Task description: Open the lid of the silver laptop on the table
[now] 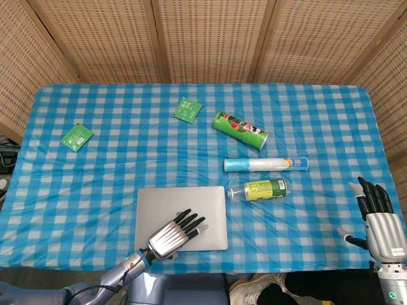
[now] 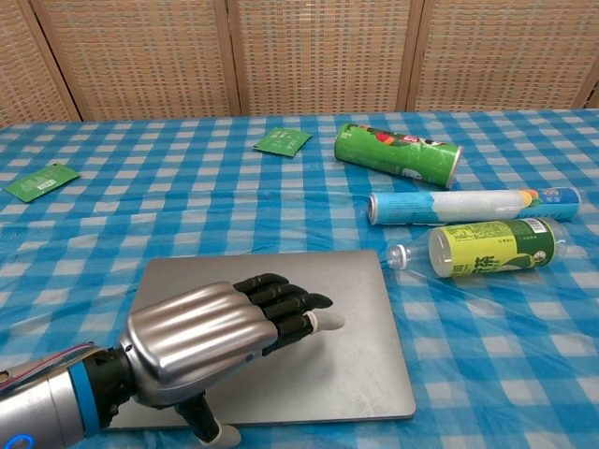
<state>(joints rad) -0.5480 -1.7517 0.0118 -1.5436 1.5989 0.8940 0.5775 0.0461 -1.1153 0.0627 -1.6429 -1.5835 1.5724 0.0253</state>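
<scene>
Laptop [image 1: 182,218] first: I see a flat silver slab, lid down, matte and rounded at the corners, lying near the front edge of the blue checked tablecloth [image 1: 114,165]. My left hand [image 1: 172,235] sits over its near part, metal back up, dark fingers [image 2: 281,301] stretched forward and close together, gripping nothing; whether they touch the lid I cannot tell. My right hand [image 1: 380,223] hangs at the far right above the table, fingers apart and empty. Just beside the laptop lies a clear bottle [image 2: 487,248] with a yellow-green label, then a pale blue tube [image 2: 468,205] and a green can [image 2: 398,152], all on their sides.
</scene>
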